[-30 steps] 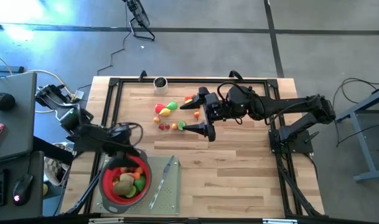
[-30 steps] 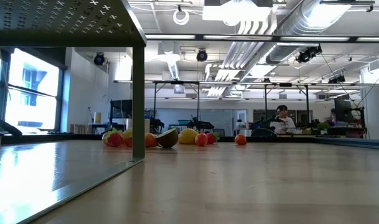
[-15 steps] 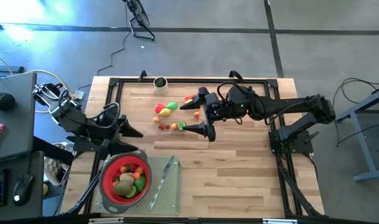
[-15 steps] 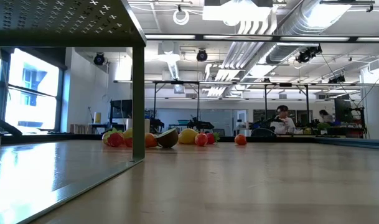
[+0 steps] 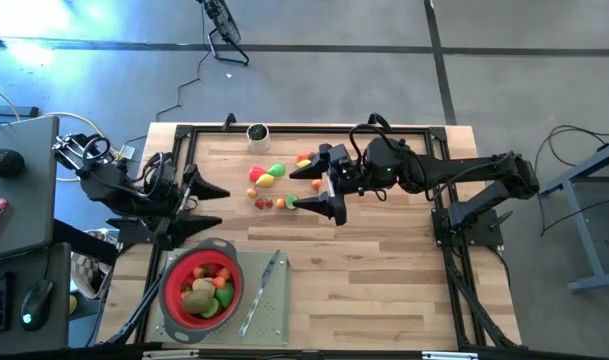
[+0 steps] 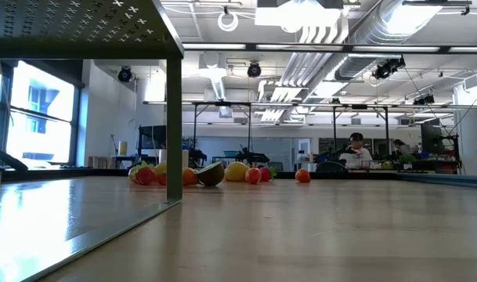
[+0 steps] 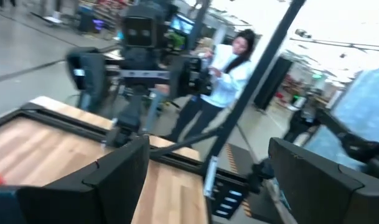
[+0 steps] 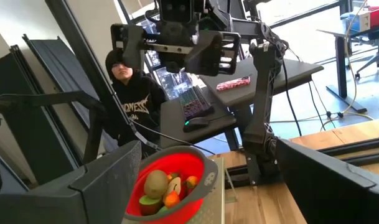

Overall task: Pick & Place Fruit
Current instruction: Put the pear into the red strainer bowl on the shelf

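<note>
Nearest you, on the grey perforated mat (image 5: 274, 315), the red bowl-shaped strainer with a grey rim (image 5: 201, 287) holds several small toy fruits (image 5: 206, 288); your left gripper (image 5: 210, 207) hangs just beyond it, jaws wide and empty; farther off, your right gripper (image 5: 318, 190) hangs high up, to the right of the loose red, yellow and green toy fruits (image 5: 268, 177) on the wooden table (image 5: 384, 270), jaws wide, empty.

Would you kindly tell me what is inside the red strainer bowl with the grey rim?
The red strainer bowl holds several small toy fruits, brown, green, orange and red. Anything beneath that pile is covered.
</note>
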Action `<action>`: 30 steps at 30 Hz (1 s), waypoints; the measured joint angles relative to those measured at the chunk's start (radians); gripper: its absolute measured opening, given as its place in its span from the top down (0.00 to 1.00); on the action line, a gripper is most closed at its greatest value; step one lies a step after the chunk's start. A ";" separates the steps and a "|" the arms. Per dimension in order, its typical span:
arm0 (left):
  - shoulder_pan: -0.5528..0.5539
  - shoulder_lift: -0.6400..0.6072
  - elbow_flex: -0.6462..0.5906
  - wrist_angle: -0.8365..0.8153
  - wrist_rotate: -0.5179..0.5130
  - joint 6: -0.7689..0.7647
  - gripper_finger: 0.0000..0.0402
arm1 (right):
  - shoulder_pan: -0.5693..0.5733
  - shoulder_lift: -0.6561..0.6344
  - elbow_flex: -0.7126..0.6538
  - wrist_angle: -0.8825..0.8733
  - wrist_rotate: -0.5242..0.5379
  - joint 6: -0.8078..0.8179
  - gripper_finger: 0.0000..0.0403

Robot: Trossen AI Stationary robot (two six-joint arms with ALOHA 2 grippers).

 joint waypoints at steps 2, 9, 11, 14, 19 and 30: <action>0.000 0.005 0.000 -0.006 -0.030 0.000 0.20 | 0.000 0.000 0.000 0.000 0.001 0.000 0.10; 0.000 0.026 0.000 -0.006 -0.060 0.001 0.20 | 0.000 0.000 0.000 0.000 0.002 0.000 0.10; 0.000 0.033 0.000 -0.005 -0.105 0.003 0.20 | 0.000 0.000 0.000 0.000 0.002 0.000 0.10; 0.000 0.042 0.000 -0.007 -0.167 0.023 0.20 | 0.000 0.000 0.000 0.000 0.004 0.000 0.10; 0.000 0.045 0.000 -0.006 -0.186 0.017 0.20 | 0.000 0.000 0.000 0.000 0.006 0.000 0.10; 0.000 0.042 0.000 -0.006 -0.359 0.128 0.20 | 0.000 0.000 0.000 0.079 0.006 0.016 0.10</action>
